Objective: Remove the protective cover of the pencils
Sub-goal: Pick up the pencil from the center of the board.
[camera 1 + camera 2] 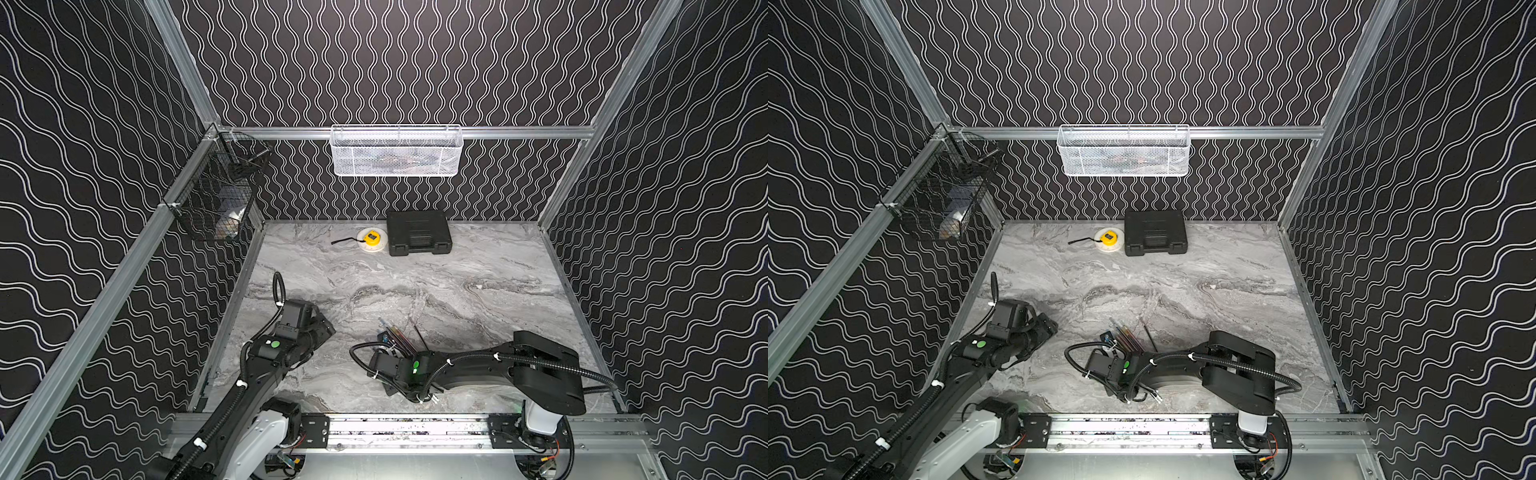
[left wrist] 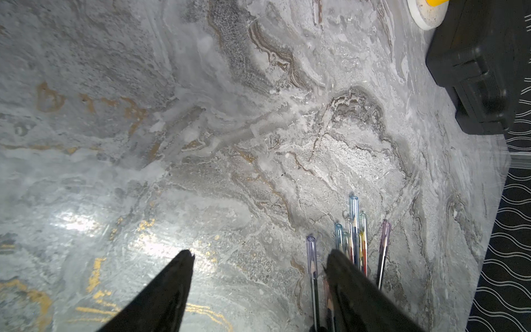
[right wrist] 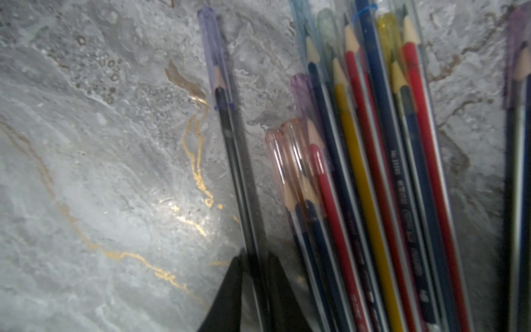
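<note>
The pencils (image 3: 367, 172) lie in a loose bundle on the marble table: red, yellow, dark blue and black, each tip inside a translucent tinted protective cover (image 3: 287, 161). In both top views the bundle (image 1: 397, 336) (image 1: 1125, 338) shows just ahead of my right wrist. One black pencil (image 3: 235, 161) with a violet cover (image 3: 214, 57) lies apart from the bundle, and my right gripper (image 3: 257, 281) is shut on its shaft. My left gripper (image 2: 260, 255) stands open to the left (image 1: 326, 328). That violet cover (image 2: 311, 253) shows just inside one of its fingers (image 2: 339, 267).
A black case (image 1: 417, 232) and a yellow tape measure on a white disc (image 1: 371, 239) sit at the back of the table. A white mesh basket (image 1: 397, 151) hangs on the back rail and a black wire basket (image 1: 220, 195) on the left rail.
</note>
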You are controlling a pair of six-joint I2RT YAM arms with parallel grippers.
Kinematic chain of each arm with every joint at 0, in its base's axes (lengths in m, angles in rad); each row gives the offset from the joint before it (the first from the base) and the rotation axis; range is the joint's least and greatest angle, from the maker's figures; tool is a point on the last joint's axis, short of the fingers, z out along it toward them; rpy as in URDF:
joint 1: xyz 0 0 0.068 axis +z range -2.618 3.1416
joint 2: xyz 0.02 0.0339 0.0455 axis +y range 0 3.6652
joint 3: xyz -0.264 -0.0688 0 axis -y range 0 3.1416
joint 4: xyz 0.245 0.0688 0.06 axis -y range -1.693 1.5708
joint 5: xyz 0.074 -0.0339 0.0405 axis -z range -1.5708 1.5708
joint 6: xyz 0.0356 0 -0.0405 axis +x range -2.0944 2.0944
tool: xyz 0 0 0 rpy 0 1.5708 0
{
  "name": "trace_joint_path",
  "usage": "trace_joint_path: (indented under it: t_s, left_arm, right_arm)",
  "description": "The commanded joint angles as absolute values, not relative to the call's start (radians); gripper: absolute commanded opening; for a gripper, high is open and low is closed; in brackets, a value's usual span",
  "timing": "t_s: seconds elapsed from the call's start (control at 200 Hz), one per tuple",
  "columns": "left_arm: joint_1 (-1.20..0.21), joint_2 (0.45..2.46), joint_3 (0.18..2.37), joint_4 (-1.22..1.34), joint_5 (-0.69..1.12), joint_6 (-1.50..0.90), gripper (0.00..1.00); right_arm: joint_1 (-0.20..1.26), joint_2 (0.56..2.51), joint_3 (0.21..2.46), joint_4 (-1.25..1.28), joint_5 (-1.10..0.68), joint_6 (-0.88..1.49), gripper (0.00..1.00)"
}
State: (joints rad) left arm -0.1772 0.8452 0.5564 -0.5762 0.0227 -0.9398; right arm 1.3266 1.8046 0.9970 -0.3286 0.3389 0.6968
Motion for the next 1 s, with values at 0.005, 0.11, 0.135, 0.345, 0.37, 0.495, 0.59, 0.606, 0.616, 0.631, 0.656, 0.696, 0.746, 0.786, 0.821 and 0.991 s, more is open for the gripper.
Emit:
trace_joint_path:
  t_s: [0.005, 0.11, 0.135, 0.345, 0.37, 0.495, 0.59, 0.606, 0.616, 0.631, 0.656, 0.696, 0.746, 0.786, 0.821, 0.991]
  left_arm:
    - [-0.177, 0.840, 0.552, -0.568, 0.034, -0.949, 0.74]
    - [-0.178, 0.838, 0.546, -0.557, 0.045, -0.952, 0.74]
    - [-0.178, 0.835, 0.545, -0.555, 0.046, -0.954, 0.74]
    - [-0.178, 0.839, 0.541, -0.548, 0.054, -0.951, 0.74]
    - [-0.177, 0.838, 0.541, -0.547, 0.055, -0.950, 0.74]
    - [-0.178, 0.843, 0.538, -0.522, 0.084, -0.940, 0.74]
    - [-0.177, 0.844, 0.529, -0.466, 0.136, -0.922, 0.73]
    - [-0.179, 0.845, 0.524, -0.456, 0.147, -0.919, 0.73]
    - [-0.179, 0.846, 0.524, -0.447, 0.154, -0.918, 0.73]
    - [-0.179, 0.845, 0.522, -0.435, 0.165, -0.915, 0.72]
    - [-0.179, 0.846, 0.516, -0.415, 0.182, -0.912, 0.72]
    - [-0.181, 0.847, 0.506, -0.384, 0.212, -0.909, 0.71]
    - [-0.184, 0.845, 0.494, -0.341, 0.245, -0.905, 0.71]
    - [-0.190, 0.843, 0.484, -0.312, 0.263, -0.903, 0.71]
    - [-0.194, 0.837, 0.478, -0.289, 0.277, -0.901, 0.70]
    - [-0.213, 0.768, 0.437, -0.161, 0.347, -0.902, 0.67]
  right_arm:
    - [1.327, 1.819, 0.987, -0.386, 0.276, 0.720, 0.16]
    - [1.326, 1.816, 0.985, -0.370, 0.259, 0.716, 0.13]
    - [1.327, 1.816, 0.985, -0.370, 0.258, 0.716, 0.12]
    - [1.327, 1.819, 0.991, -0.362, 0.249, 0.715, 0.08]
    - [1.327, 1.817, 0.990, -0.360, 0.249, 0.715, 0.07]
    - [1.328, 1.799, 0.990, -0.356, 0.253, 0.715, 0.05]
    - [1.330, 1.772, 0.989, -0.343, 0.265, 0.714, 0.03]
    - [1.329, 1.766, 0.985, -0.338, 0.267, 0.715, 0.03]
    - [1.330, 1.763, 0.984, -0.333, 0.267, 0.713, 0.03]
    - [1.329, 1.757, 0.981, -0.328, 0.266, 0.713, 0.03]
    - [1.328, 1.747, 0.975, -0.314, 0.264, 0.711, 0.02]
    - [1.328, 1.732, 0.967, -0.295, 0.261, 0.712, 0.02]
    - [1.328, 1.714, 0.960, -0.277, 0.262, 0.712, 0.00]
    - [1.328, 1.699, 0.953, -0.259, 0.262, 0.713, 0.00]
    - [1.328, 1.686, 0.945, -0.245, 0.261, 0.714, 0.00]
    - [1.329, 1.636, 0.908, -0.186, 0.263, 0.717, 0.00]
